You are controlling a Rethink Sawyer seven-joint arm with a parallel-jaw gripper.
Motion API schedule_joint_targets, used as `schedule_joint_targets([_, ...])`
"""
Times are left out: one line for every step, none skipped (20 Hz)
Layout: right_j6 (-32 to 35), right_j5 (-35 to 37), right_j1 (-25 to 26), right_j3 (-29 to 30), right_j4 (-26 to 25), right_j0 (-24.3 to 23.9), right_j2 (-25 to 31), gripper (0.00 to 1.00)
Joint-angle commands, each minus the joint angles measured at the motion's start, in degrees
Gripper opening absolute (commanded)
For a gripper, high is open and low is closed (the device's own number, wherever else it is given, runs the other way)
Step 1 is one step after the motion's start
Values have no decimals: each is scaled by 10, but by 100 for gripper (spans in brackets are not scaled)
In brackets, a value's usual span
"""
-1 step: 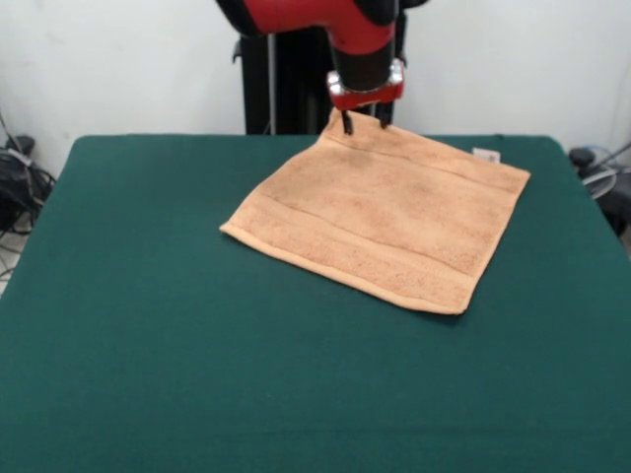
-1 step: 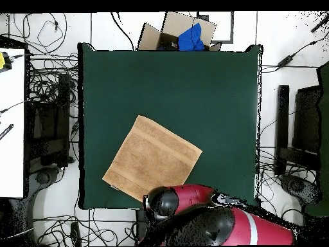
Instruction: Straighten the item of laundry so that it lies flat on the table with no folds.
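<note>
On the dark green cloth-covered table [image 1: 148, 325], the tan square terry towel [image 1: 380, 212] lies mostly flat, turned diamond-wise; the black gripper [image 1: 361, 122] touches its raised far corner, fingers' state unclear.

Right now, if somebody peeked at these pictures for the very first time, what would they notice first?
Probably the tan towel, spread out and turned like a diamond on the big green table, toward the robot's side. Next, the bright red robot arm coming down from above, its gripper right at the towel's far corner. Looking straight down, a cardboard box with something blue inside sits beyond the table's opposite edge.
</note>
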Motion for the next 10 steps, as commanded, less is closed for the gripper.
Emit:
schedule_joint_targets([56, -30, 14, -51, -7, 3, 5, 100])
schedule_joint_targets([57, -27, 8, -48, -4, 4, 4, 100])
schedule_joint_targets([59, -23, 2, -44, -2, 6, 4, 100])
schedule_joint_targets([61, -20, -5, -41, 0, 8, 3, 100])
schedule_joint_targets([62, -25, 2, -42, 0, 7, 3, 100])
schedule_joint_targets([63, -29, 7, -44, -2, 7, 3, 100])
schedule_joint_targets([63, -34, 12, -45, -3, 7, 3, 100])
schedule_joint_targets([60, -30, 11, -46, -3, 6, 4, 100])
schedule_joint_targets([60, -30, 12, -48, -4, 6, 4, 100])
schedule_joint_targets([60, -35, 17, -50, -6, 5, 3, 100])
